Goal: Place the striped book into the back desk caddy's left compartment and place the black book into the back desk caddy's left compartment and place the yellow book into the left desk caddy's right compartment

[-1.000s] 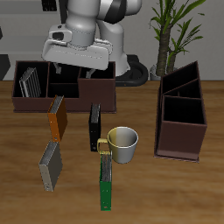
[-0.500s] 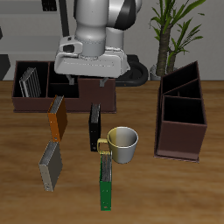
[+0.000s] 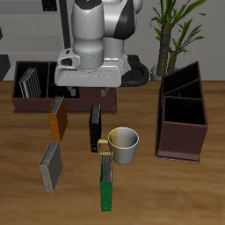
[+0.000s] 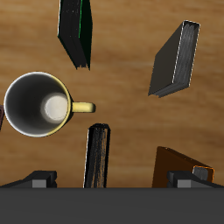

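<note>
Fingers [image 4: 39,178] spread wide and holding nothing, looking straight down on the black book [image 4: 98,156], which shows between them in the wrist view; that book lies on the surface [image 3: 176,193] just in front of the back desk caddy [image 3: 61,98] and close beside the white mug [image 3: 124,145], so it is not yet picked up.

The striped book [image 3: 31,83] appears to be already standing in the end compartment of the back desk caddy, leaning a little against the wall; I judge that first placement done, taking that for the left compartment.

The yellow book [image 3: 58,117], more orange-brown in these renders, lies near the black one, just ahead of the same caddy; untouched. Its goal, the left desk caddy [image 3: 180,110], stands well apart across the surface, and all of its visible compartments look empty.

So roughly one of three placements finished. The black book looks like the step in hand, with the arm high over it; the yellow book is left for after.

A grey book [image 3: 50,165] and a green book [image 3: 106,180] lie nearer the front edge; neither belongs to the task. The mug, right beside the black book, could get nudged on the way down.
</note>
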